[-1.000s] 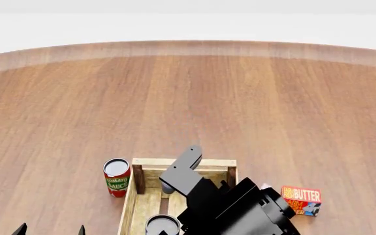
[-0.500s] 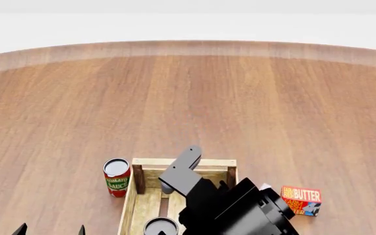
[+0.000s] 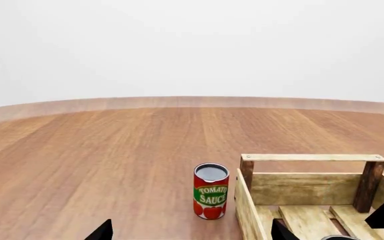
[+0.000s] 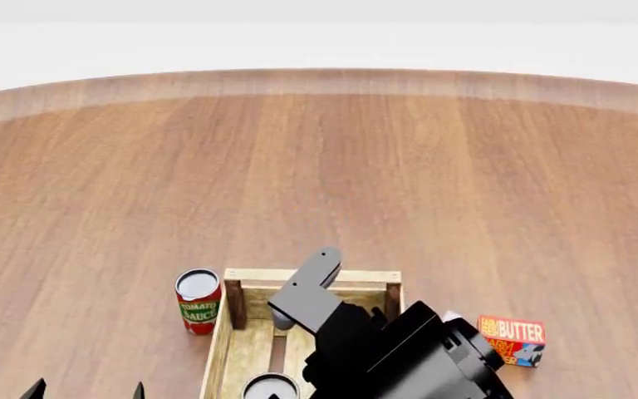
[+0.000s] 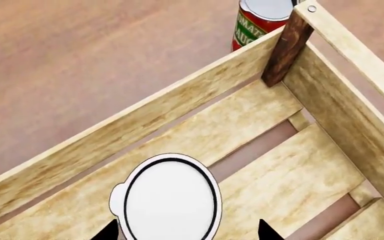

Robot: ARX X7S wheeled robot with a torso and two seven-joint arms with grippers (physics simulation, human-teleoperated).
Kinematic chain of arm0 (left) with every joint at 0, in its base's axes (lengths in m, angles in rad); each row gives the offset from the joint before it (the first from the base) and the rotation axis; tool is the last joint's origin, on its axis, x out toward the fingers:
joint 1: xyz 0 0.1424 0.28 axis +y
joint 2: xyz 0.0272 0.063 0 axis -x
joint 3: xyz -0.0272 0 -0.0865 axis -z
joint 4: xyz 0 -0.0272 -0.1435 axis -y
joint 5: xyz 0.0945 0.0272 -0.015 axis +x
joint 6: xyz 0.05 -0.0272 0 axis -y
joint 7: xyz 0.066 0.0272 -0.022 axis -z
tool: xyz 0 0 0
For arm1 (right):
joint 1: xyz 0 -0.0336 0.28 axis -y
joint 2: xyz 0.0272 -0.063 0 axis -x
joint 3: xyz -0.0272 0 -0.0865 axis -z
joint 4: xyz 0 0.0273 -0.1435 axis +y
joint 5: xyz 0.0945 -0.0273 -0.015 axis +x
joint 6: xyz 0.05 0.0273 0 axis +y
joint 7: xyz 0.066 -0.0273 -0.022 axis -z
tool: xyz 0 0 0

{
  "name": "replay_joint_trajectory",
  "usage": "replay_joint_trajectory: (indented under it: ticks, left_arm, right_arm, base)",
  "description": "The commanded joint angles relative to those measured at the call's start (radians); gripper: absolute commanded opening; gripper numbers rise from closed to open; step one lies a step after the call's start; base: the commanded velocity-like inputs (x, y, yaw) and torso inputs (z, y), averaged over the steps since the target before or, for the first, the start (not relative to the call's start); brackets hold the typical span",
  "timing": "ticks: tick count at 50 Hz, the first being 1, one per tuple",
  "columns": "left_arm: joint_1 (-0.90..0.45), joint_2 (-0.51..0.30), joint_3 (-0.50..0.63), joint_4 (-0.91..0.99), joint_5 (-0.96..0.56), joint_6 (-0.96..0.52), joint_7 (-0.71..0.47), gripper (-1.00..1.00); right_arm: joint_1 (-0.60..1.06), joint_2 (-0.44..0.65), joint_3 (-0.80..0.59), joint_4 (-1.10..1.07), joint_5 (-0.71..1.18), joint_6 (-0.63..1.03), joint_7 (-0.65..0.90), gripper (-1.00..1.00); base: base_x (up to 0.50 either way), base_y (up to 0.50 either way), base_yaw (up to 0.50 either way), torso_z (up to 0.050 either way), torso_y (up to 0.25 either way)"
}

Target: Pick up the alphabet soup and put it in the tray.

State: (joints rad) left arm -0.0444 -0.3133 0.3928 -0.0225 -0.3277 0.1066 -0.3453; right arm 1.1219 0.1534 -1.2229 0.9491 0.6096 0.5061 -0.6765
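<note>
The red can (image 3: 211,191) reads "TOMATO SAUCE"; the box (image 4: 512,339) reads "BUTTER".

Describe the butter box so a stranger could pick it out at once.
Start at the wooden tray near the table's front edge, under the robot's right arm. Just past the tray's right side, apart from it, lies the butter box on the bare table. It is the only box, red and orange with BUTTER printed on it; the other item beside the tray is a round tomato sauce can on the left.
</note>
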Motion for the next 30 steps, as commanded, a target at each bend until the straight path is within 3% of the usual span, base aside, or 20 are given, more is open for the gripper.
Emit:
replay_joint_trajectory:
  ticks: [1, 14, 30]
  left_arm:
    - [-0.001, -0.001, 0.003, 0.0, -0.001, 0.001, -0.003, 1.0]
    - [-0.002, -0.003, 0.006, -0.001, -0.001, 0.004, -0.005, 1.0]
    - [-0.003, -0.005, 0.009, -0.001, -0.004, 0.004, -0.008, 1.0]
  right_arm:
    - [-0.006, 0.032, 0.005, -0.071, 0.007, 0.028, 0.018, 1.0]
    - [-0.021, 0.103, 0.008, -0.238, 0.033, 0.104, 0.071, 1.0]
    - [-0.023, 0.124, 0.01, -0.291, 0.043, 0.126, 0.086, 1.0]
  base:
    - [0.0, 0.0, 0.0, 0.0, 0.0]
    - [0.0, 0.0, 0.0, 0.0, 0.0]
    - [0.0, 0.0, 0.0, 0.0, 0.0]
